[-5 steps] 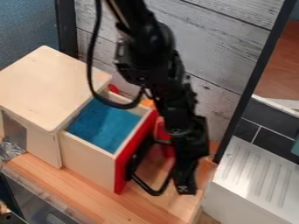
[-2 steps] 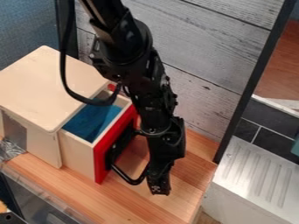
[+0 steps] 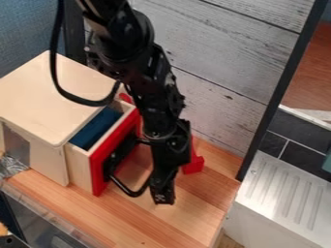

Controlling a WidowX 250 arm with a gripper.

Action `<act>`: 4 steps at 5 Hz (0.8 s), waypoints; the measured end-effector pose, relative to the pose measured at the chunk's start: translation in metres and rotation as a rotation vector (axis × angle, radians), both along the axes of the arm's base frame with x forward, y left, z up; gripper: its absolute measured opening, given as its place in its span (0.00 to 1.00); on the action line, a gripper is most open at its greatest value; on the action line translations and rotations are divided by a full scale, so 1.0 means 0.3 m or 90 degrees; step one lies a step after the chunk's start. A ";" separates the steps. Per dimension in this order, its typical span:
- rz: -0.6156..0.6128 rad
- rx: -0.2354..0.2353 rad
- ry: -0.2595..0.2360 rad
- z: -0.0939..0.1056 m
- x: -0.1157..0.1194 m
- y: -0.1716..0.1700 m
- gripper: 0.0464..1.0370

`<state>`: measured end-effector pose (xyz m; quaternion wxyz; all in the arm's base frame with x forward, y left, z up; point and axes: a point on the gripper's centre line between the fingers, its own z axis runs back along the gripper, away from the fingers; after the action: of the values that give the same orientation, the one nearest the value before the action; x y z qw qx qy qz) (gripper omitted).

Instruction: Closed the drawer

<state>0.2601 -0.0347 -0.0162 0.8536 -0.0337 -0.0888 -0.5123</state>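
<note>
Closing push seems in hand: drawer [image 3: 80, 167] part-open from the cabinet [image 3: 52, 97] near the bench's [image 3: 145, 227] left end, gripper [image 3: 163, 198] by the handle [image 3: 133, 193], can't tell if jaws are wide or narrow; next, push inward until flush.

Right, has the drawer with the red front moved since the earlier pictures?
Yes. The drawer has slid further into the wooden cabinet, so less of its blue interior shows beyond the cabinet's edge.
</note>
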 end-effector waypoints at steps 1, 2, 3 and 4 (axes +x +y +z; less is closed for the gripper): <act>0.024 0.027 0.015 0.001 0.006 0.033 0.96; 0.047 0.075 0.073 -0.027 0.015 0.073 0.96; 0.090 0.066 0.101 -0.034 0.026 0.131 0.96; 0.096 0.065 0.105 -0.033 0.025 0.137 0.96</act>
<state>0.2675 0.0065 -0.0262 0.8948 -0.0254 0.0054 -0.4457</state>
